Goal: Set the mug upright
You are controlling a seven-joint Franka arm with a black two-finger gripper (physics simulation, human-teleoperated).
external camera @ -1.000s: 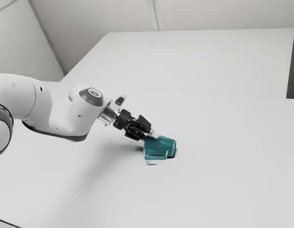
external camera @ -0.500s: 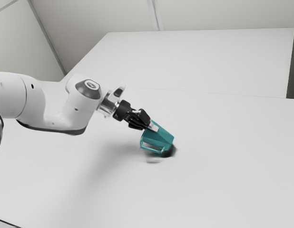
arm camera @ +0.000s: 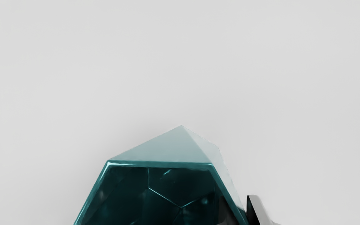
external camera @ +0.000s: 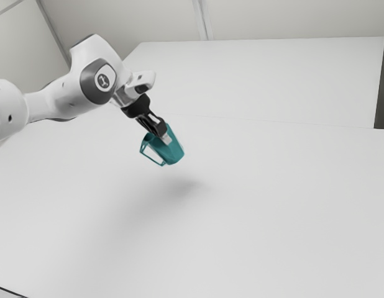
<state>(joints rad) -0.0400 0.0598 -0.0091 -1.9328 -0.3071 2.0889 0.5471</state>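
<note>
Above the counter [external camera: 273, 217], the end effector [external camera: 163, 136] pinches the tilted teal mug [external camera: 174, 151] by its wall; 1 round emblem [external camera: 104, 81] marks the arm [external camera: 55, 102].

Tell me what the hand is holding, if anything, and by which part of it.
The hand holds the teal mug by its side wall at the open rim, one finger inside and the other outside.

The teal mug [external camera: 172, 151] looks glossy and smooth, like glazed plastic (bright glints run along its rim [arm camera: 159, 163]), the surface [external camera: 273, 211] beneath the mug smooth and matt, the arm [external camera: 63, 98] above the mug smooth, satiny plastic.
</note>
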